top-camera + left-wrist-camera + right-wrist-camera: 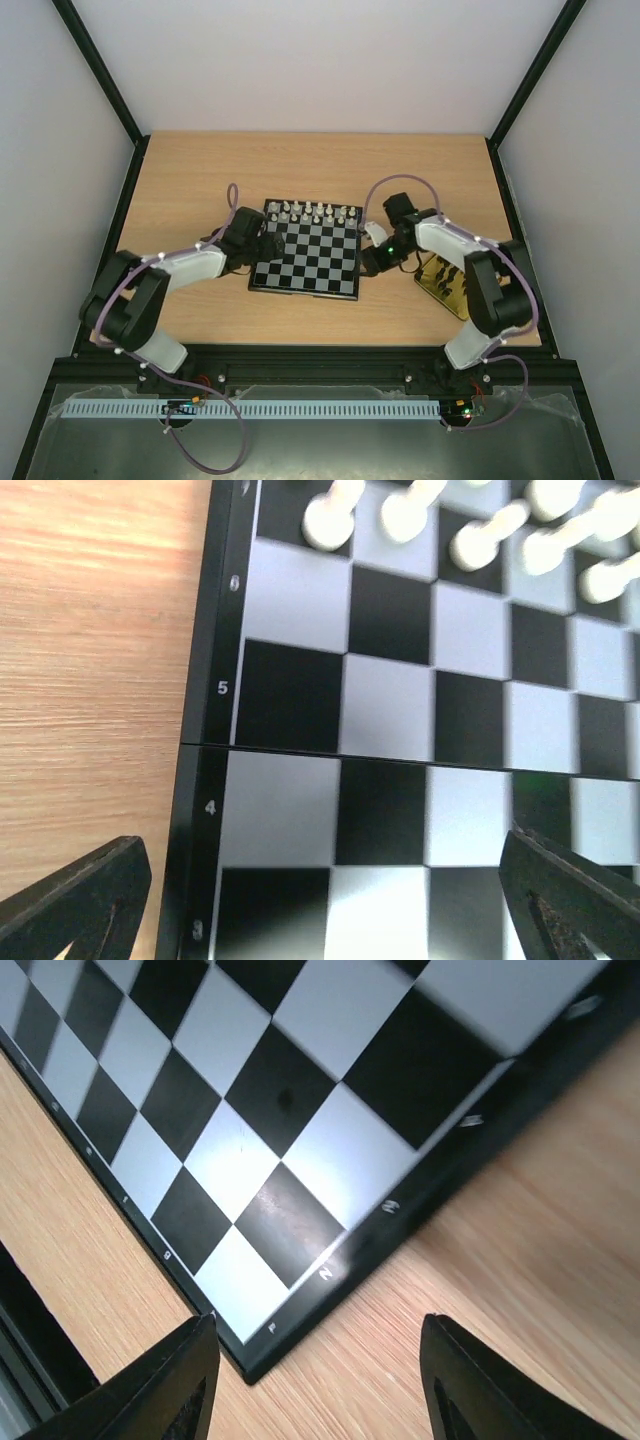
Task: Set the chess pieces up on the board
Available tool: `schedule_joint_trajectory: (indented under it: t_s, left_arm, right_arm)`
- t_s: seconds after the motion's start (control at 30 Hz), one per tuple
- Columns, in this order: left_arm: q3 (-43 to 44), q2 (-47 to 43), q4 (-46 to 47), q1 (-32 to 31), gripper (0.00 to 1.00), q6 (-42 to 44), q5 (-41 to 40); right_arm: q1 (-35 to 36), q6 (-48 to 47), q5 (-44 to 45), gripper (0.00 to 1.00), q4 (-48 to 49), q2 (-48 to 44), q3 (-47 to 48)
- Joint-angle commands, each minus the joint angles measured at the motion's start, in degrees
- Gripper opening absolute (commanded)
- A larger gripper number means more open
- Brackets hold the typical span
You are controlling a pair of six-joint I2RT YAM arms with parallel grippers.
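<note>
Spanning a white-walled, black-framed enclosure, the pale wood-grain counter point(180, 180) carries the small black-and-white checkered chessboard with a dark rim point(310, 265) at its middle, with tiny white chess pieces point(312, 212) lined along the far rows and open wood behind and to the left. The left arm's point(190, 266) jaws stand wide and empty over the board's left rim. The right arm's point(445, 240) jaws, partly spread and holding nothing, hover at its right rim by a corner, with a shiny gold square tray point(440, 282) just beside that arm.
</note>
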Motion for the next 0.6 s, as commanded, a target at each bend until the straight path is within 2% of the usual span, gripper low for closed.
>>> schedule_joint_trajectory:
  t_s: [0.0, 0.13, 0.23, 0.4, 0.5, 0.57]
  left_arm:
    - [0.8, -9.9, -5.9, -0.5, 0.99, -0.7, -2.0]
    - [-1.1, -20.4, -6.6, -2.7, 0.99, 0.6, -4.0]
    - [-2.9, -27.2, -5.5, -7.7, 0.99, 3.2, -5.5]
    - [-1.9, -28.1, -4.9, -20.1, 0.99, 12.7, -10.8]
    - [0.4, -27.2, -6.3, -23.4, 0.99, 12.4, -10.7]
    - [0.7, -28.3, -7.5, -26.9, 0.99, 12.9, -14.6]
  right_arm:
    - [-4.2, -3.7, 2.6, 0.57, -6.4, -9.0, -0.7]
    - [-8.0, -5.3, 6.6, 0.59, -9.5, -15.2, -1.2]
    - [-10.6, -7.5, 10.6, 0.59, -11.9, -19.3, -2.2]
    - [-14.4, -13.2, 17.3, 0.61, -13.8, -25.1, -4.4]
    - [-14.5, -15.6, 22.8, 0.59, -14.4, -24.1, -6.1]
    - [-14.7, -16.1, 25.9, 0.57, -13.7, -23.3, -7.5]
